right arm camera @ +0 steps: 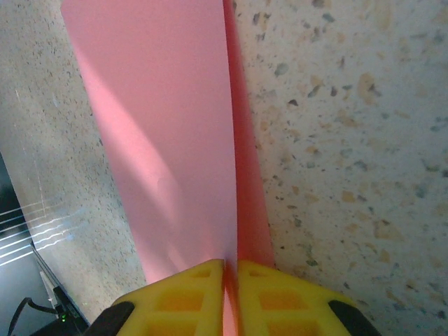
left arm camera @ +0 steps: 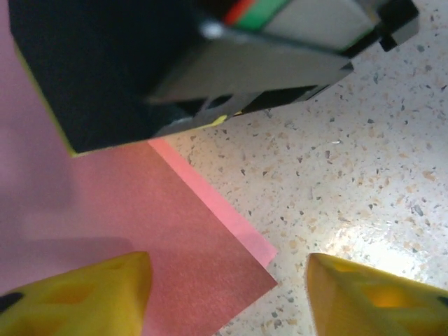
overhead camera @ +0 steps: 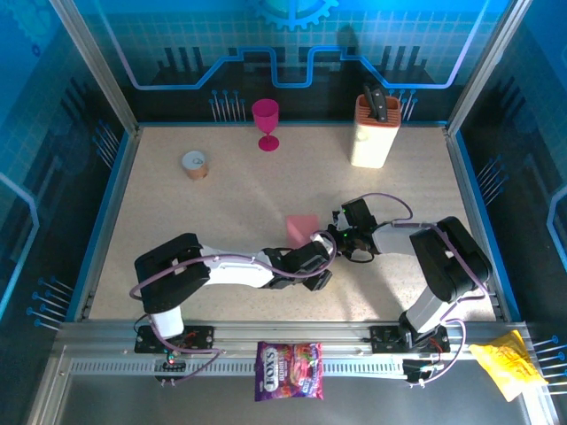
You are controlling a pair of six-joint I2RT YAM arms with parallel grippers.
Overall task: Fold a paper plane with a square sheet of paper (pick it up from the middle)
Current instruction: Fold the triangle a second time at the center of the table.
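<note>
Currently both arms lie low, meeting in the middle: right gripper (right arm camera: pixel 231 271) clamped on an edge of the thin salmon-pink square paper sheet (right arm camera: pixel 161 126), left gripper (left arm camera: pixel 227 288) gaping over its corner.

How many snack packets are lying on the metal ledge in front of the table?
2. A purple candy bag lies near the middle of the front edge. A crumpled yellow wrapper lies at its right end. Others may be hidden beyond the frame.

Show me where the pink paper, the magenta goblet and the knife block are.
pink paper (overhead camera: pixel 299 228): top view, on its visible pink face.
magenta goblet (overhead camera: pixel 265 113): top view, on its bowl.
knife block (overhead camera: pixel 372 146): top view, on its cream body.
</note>
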